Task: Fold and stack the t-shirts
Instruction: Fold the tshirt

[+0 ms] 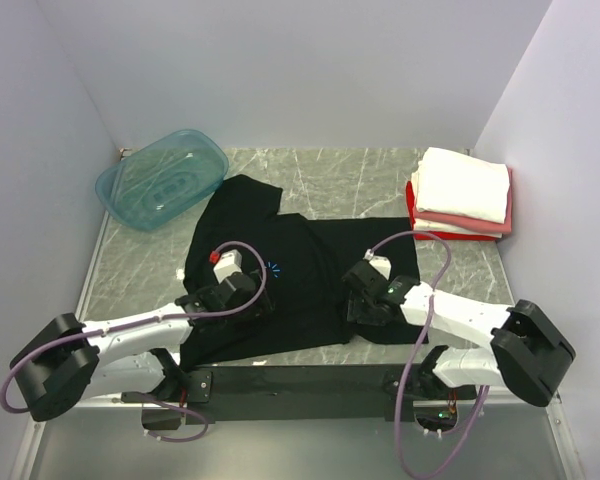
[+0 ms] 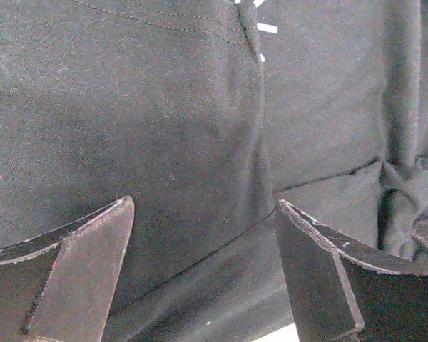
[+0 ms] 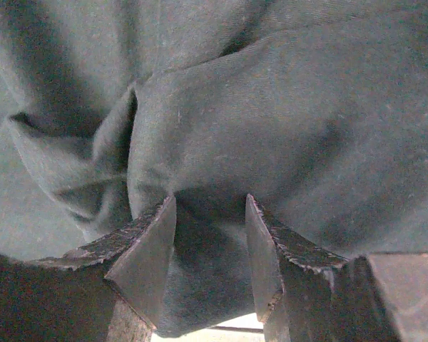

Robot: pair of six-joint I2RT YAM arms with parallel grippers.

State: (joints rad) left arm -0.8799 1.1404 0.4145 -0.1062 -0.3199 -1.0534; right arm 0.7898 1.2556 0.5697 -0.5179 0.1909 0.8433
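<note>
a grey-green marbled table (image 1: 360, 180) fills the middle of the top view, walled on three sides. in the upper left of the frame a translucent teal tub (image 1: 162, 178) sits on it, empty and slightly askew. a black t-shirt (image 1: 300, 290) lies spread and rumpled across the centre, its upper corner just beside the tub and its right sleeve reaching almost to a folded stack in the upper right. there a red shirt (image 1: 412, 212) lies on the stone, a white shirt on it, then a pink one and a white shirt (image 1: 465, 185) on top. a black bar (image 1: 300, 380) runs along the bottom edge.
</note>
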